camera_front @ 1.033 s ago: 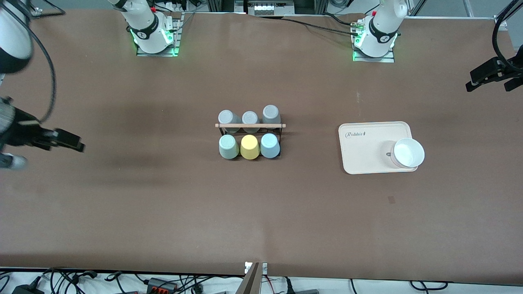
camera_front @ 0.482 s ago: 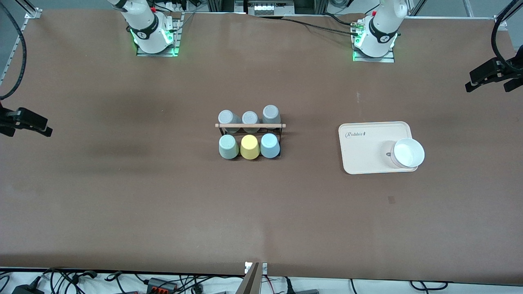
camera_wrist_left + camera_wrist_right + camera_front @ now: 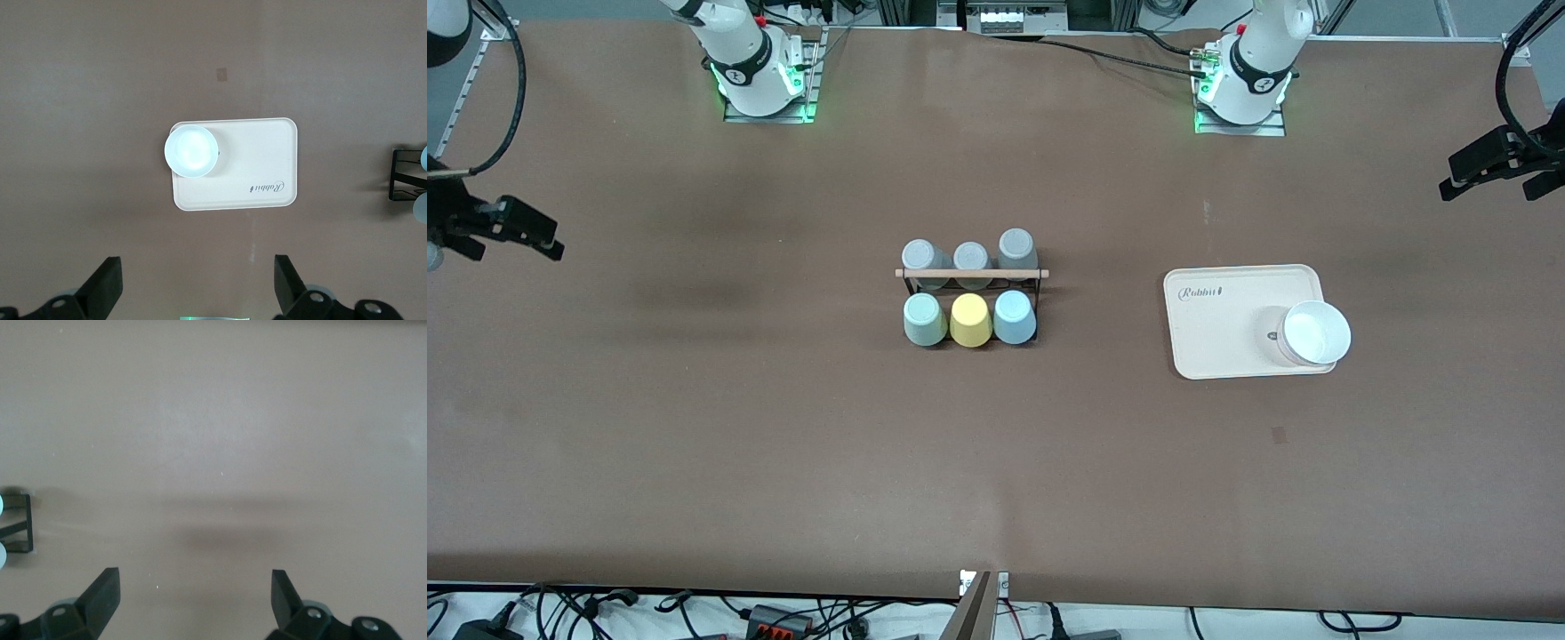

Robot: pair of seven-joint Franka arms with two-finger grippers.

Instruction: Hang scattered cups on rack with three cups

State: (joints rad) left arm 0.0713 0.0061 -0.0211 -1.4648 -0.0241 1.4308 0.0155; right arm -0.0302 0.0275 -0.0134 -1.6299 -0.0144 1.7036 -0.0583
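Observation:
The black wire rack [image 3: 971,273], with a light wooden dowel across its top, stands mid-table. The mint green cup [image 3: 924,319] and the light blue cup [image 3: 1014,316] sit upside down on its pegs in the row nearer the front camera, with a yellow cup [image 3: 970,320] between them. Three grey cups [image 3: 971,255] fill the farther row. My right gripper [image 3: 519,252] is open and empty, high over the right arm's end of the table [image 3: 195,597]. My left gripper [image 3: 1489,189] is open and empty over the left arm's end [image 3: 198,287]. One end of the rack shows in each wrist view [image 3: 403,175] [image 3: 20,523].
A cream rectangular tray [image 3: 1227,307] lies between the rack and the left arm's end, with a white bowl [image 3: 1314,333] on its corner; both also show in the left wrist view, the tray [image 3: 260,160] and the bowl [image 3: 191,151]. Bare brown table surrounds the rack.
My right gripper has swung away from the rack toward its end of the table and shifted toward the robots' side. The left arm, cups and rack have not moved.

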